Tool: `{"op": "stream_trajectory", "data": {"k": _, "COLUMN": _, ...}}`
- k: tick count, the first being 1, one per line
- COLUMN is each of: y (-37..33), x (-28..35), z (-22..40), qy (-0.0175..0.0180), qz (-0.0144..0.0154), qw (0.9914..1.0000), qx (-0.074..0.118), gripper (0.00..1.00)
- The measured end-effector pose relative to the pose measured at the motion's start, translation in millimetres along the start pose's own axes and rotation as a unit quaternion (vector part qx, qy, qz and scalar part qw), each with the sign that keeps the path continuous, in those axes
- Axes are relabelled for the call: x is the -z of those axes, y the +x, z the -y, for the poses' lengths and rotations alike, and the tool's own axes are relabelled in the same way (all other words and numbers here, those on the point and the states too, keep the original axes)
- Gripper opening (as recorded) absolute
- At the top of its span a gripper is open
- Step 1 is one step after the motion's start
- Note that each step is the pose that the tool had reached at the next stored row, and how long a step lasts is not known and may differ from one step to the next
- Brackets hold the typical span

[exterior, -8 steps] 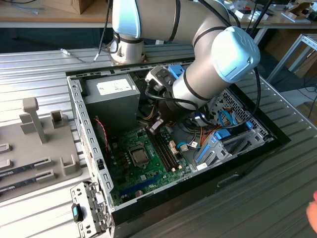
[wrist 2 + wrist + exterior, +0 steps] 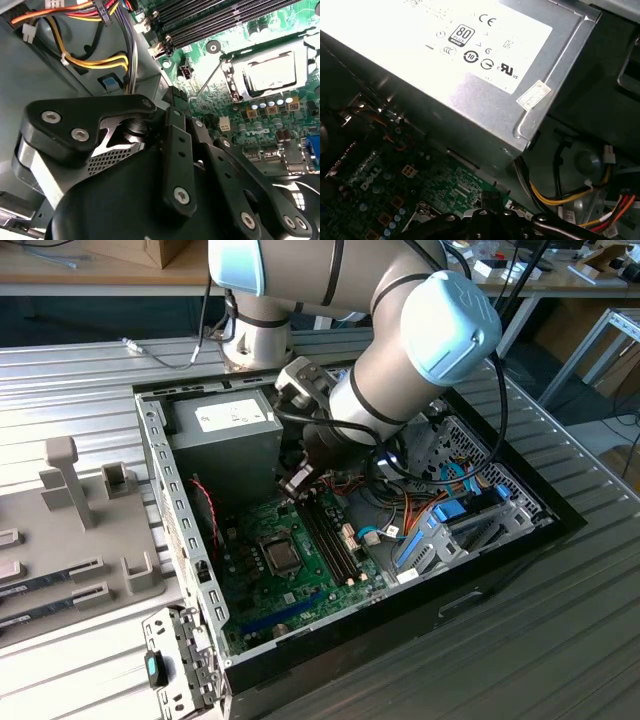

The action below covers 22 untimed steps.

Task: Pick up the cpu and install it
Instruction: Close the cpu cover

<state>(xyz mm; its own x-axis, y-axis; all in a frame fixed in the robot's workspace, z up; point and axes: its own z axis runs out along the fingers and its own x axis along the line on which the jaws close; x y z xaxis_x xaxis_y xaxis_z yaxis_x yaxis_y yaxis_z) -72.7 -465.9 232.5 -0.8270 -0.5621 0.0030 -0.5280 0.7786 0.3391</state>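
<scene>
On the exterior view's left, a grey fixture tray point(image 2: 80, 540) rests on the desk point(image 2: 560, 640) beside the open computer case point(image 2: 165, 490). Inside, the power supply point(image 2: 225, 430) sits at the rear, and the green motherboard point(image 2: 255, 580) lies below it. The cpu point(image 2: 265, 72) appears already seated in its socket point(image 2: 281, 555), silvery top showing within the metal frame in the second wrist view, with the retention lever point(image 2: 207, 77) still raised. The pincer point(image 2: 298, 480) hangs just above the board, near the memory slots point(image 2: 330, 540); the socket lies close below it, toward the exterior view's left. Its fingers are clenched. It seems to carry nothing.
</scene>
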Motion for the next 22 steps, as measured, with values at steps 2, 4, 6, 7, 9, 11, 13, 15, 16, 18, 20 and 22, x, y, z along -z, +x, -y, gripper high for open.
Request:
{"op": "stream_trajectory", "data": {"k": 2, "y": -0.9, "x": 0.0, "z": 0.2, "qy": -0.0001, "qz": -0.0009, "qw": 1.00000, "qx": 0.003, "gripper": 0.11}}
{"op": "stream_trajectory", "data": {"k": 4, "y": -1.9, "x": -0.1, "z": 0.0, "qy": 0.0000, "qz": -0.0020, "qw": 0.99998, "qx": 0.006, "gripper": 0.11}}
{"op": "stream_trajectory", "data": {"k": 6, "y": -3.5, "x": -0.9, "z": -1.5, "qy": 0.0000, "qz": -0.0034, "qw": 0.99995, "qx": 0.009, "gripper": 0.11}}
{"op": "stream_trajectory", "data": {"k": 7, "y": -4.6, "x": -1.5, "z": -2.8, "qy": 0.0001, "qz": -0.0058, "qw": 0.99986, "qx": 0.016, "gripper": 0.11}}
{"op": "stream_trajectory", "data": {"k": 9, "y": -5.6, "x": -2.2, "z": -4.4, "qy": 0.0001, "qz": -0.0125, "qw": 0.99932, "qx": 0.035, "gripper": 0.11}}
{"op": "stream_trajectory", "data": {"k": 11, "y": -4.4, "x": -2.9, "z": -6.2, "qy": 0.0001, "qz": -0.0129, "qw": 0.99926, "qx": 0.036, "gripper": 0.11}}
{"op": "stream_trajectory", "data": {"k": 13, "y": -3.4, "x": -2.5, "z": -7.1, "qy": 0.0011, "qz": -0.0124, "qw": 0.99925, "qx": 0.037, "gripper": 0.11}}
{"op": "stream_trajectory", "data": {"k": 15, "y": -3.2, "x": -0.7, "z": -7.8, "qy": 0.0030, "qz": -0.0133, "qw": 0.99924, "qx": 0.037, "gripper": 0.11}}
{"op": "stream_trajectory", "data": {"k": 16, "y": -3.2, "x": 0.8, "z": -8.4, "qy": 0.0049, "qz": -0.0145, "qw": 0.99923, "qx": 0.036, "gripper": 0.11}}
{"op": "stream_trajectory", "data": {"k": 18, "y": -3.2, "x": 3.8, "z": -9.5, "qy": 0.0144, "qz": -0.0209, "qw": 0.99909, "qx": 0.034, "gripper": 0.11}}
{"op": "stream_trajectory", "data": {"k": 20, "y": -3.2, "x": 4.7, "z": -9.8, "qy": 0.0267, "qz": -0.0296, "qw": 0.99870, "qx": 0.032, "gripper": 0.11}}
{"op": "stream_trajectory", "data": {"k": 22, "y": -3.1, "x": 5.0, "z": -9.9, "qy": 0.0419, "qz": -0.0404, "qw": 0.99790, "qx": 0.028, "gripper": 0.11}}
